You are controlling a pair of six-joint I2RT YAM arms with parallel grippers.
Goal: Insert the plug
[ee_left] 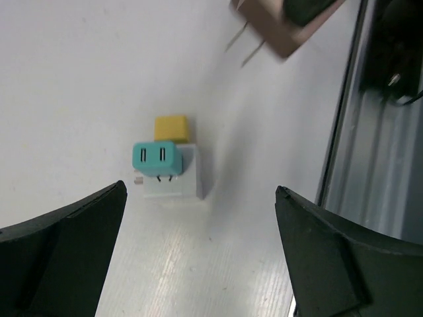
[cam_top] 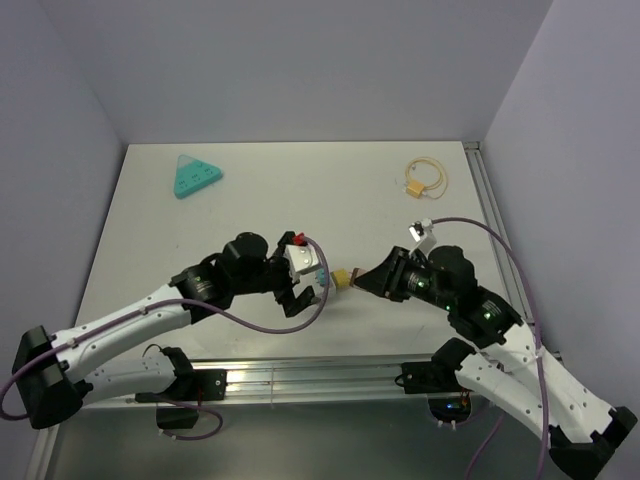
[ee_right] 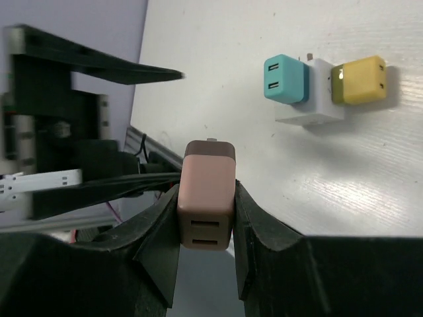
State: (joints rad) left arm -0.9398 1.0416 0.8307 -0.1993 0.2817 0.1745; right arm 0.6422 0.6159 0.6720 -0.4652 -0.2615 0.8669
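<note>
A white socket cube [ee_left: 184, 179] lies on the table with a teal plug [ee_left: 156, 159] and a yellow plug [ee_left: 171, 127] in two of its faces. It also shows in the right wrist view [ee_right: 310, 105], with the teal plug [ee_right: 285, 79] and the yellow plug [ee_right: 362, 79]. My right gripper [ee_right: 206, 218] is shut on a pink-brown plug [ee_right: 206, 198] and holds it above the table, right of the cube. The plug's two prongs [ee_left: 243, 45] point toward the cube. My left gripper [ee_left: 201, 191] is open and empty, just short of the cube, with its jaws wide apart.
A teal triangular power strip [cam_top: 196, 177] lies at the far left. A yellow cable loop [cam_top: 427, 174] and a small yellow adapter [cam_top: 420, 232] lie at the far right. A metal rail [cam_top: 300, 375] runs along the table's near edge.
</note>
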